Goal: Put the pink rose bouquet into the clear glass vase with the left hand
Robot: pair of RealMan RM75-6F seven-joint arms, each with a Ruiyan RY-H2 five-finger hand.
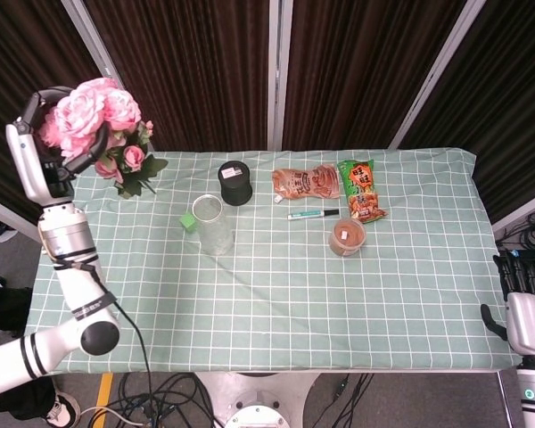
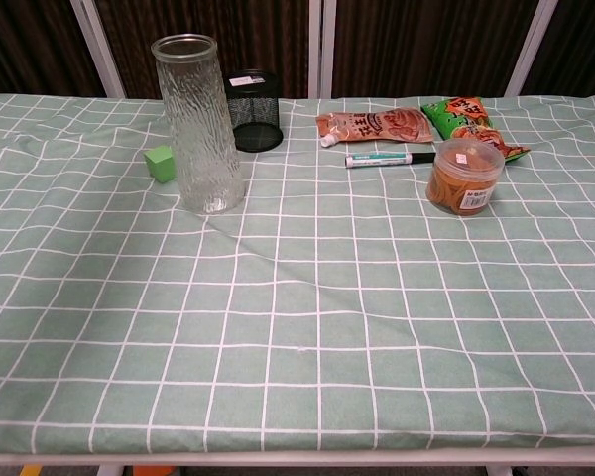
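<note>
We see the pink rose bouquet (image 1: 96,116) held aloft by the left hand (image 1: 37,147) above the table's far-left corner; stems hidden, axis unclear. Tall clear ribbed glass vase (image 2: 197,123) stands upright. Right hand (image 1: 526,308) cut off; grasp unreadable.

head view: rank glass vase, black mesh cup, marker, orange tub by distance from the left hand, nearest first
Left hand holds the pink rose bouquet at the table's far left.
1. Glass vase, left of centre.
2. Black mesh cup, behind the vase; near-tie with it.
3. Marker, right of centre.
4. Orange tub, further right.
</note>
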